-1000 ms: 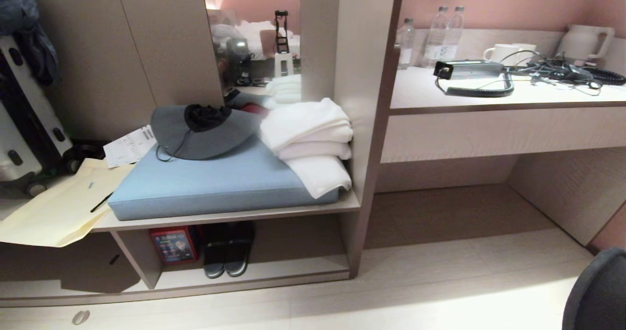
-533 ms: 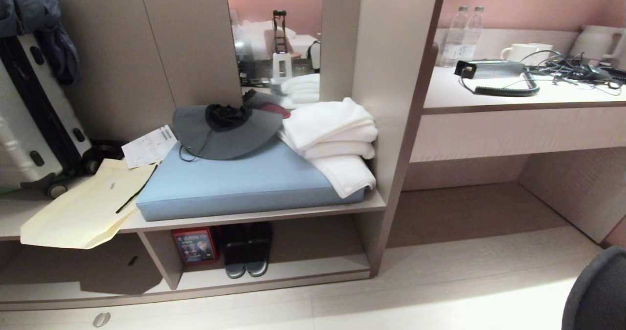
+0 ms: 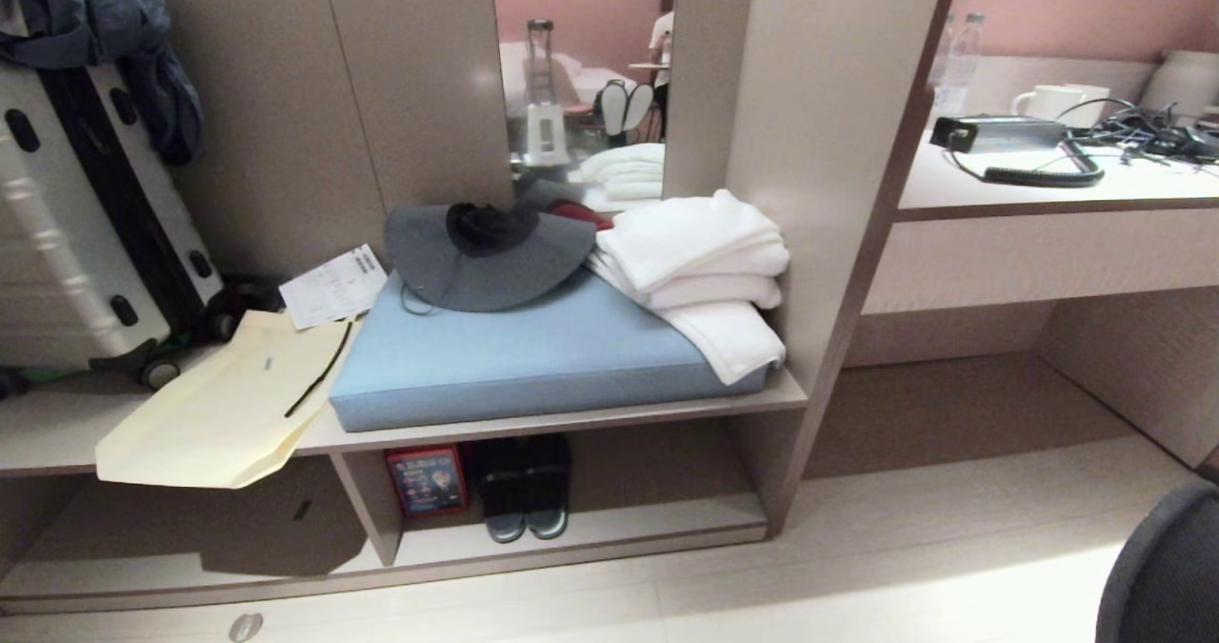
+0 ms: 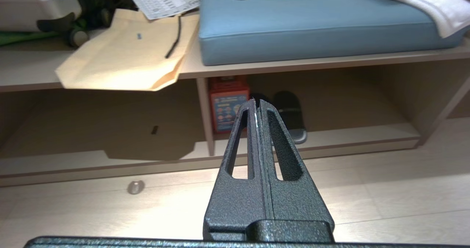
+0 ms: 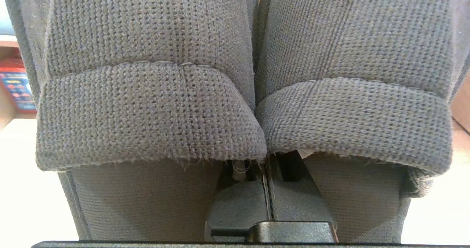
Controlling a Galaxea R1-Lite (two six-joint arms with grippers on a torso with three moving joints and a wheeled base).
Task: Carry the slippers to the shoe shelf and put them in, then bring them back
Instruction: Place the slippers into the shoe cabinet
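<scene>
The slippers (image 5: 147, 112) are pinched together in the fully closed right claw (image 5: 267, 167), short of the shoe shelf (image 3: 657, 531). They should be lowered level onto its bare board, beside the chunkier pair (image 3: 524, 491). The left claw (image 4: 256, 106) is closed and empty.

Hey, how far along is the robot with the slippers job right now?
Done: the slippers are picked up, clamped in the shut right gripper. In hand: carrying them, with the shoe shelf ahead in the head view. Left: putting them in, where a chunkier dark pair sits beside a red box, then bringing them back. The left gripper is shut and empty.
</scene>
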